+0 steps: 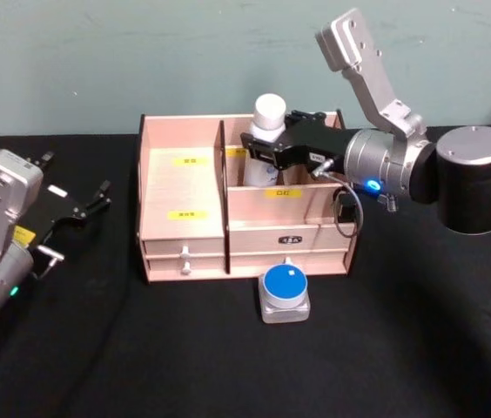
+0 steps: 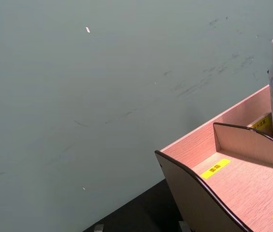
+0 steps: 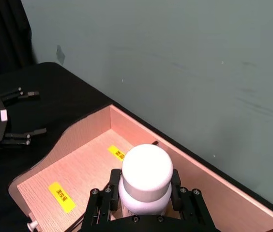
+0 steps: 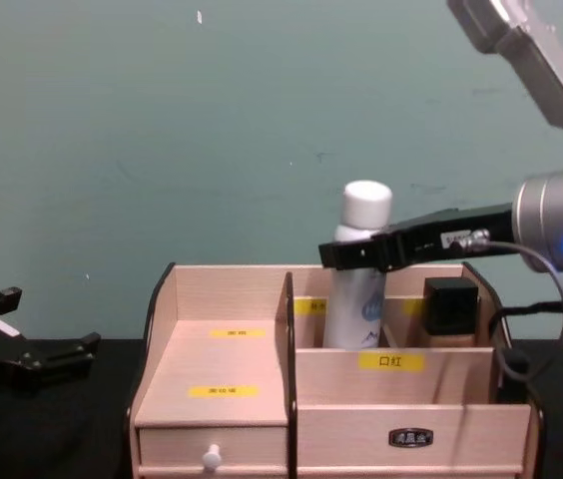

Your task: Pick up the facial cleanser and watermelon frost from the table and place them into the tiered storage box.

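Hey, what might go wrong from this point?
The tall bottle, gripped near its cap by the right gripper, may topple in the box if released unseated. The arm's cable hangs by the box's side and may snag. The left gripper is parked at far left.

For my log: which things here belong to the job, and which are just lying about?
Job: facial cleanser, held by right pincer; blue-lidded pot; tiered storage box.
Lying about: black block in the box; left pincer, parked open.

Head above, chest roughly level, sharing storage box (image 1: pixel 184 187).
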